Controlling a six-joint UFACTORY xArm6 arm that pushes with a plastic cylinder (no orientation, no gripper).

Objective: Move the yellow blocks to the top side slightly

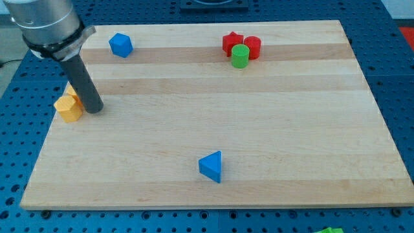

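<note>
Two yellow blocks (69,105) sit huddled together at the left edge of the board (259,142), one seemingly half behind the other, so you can shift them as a pair; their exact shapes are hard to make out. You have no claw to open or close, only the rod; my tip (94,110) rests just to the right of the yellow pair, touching or very nearly so, and level with their near half. That placement looks awkward for the job: a push from there would drive them left, off the edge, rather than toward the far side; you would likely need to bring the tip round to their near side first. Far-side room is ample, since the blue block (121,44) sits well beyond them at the far left; a slight shift should stop well short of it. Red blocks (242,44) and a green cylinder (240,56) cluster at the far right; a blue triangular block (211,166) lies near the front centre; all are well apart from your path
</note>
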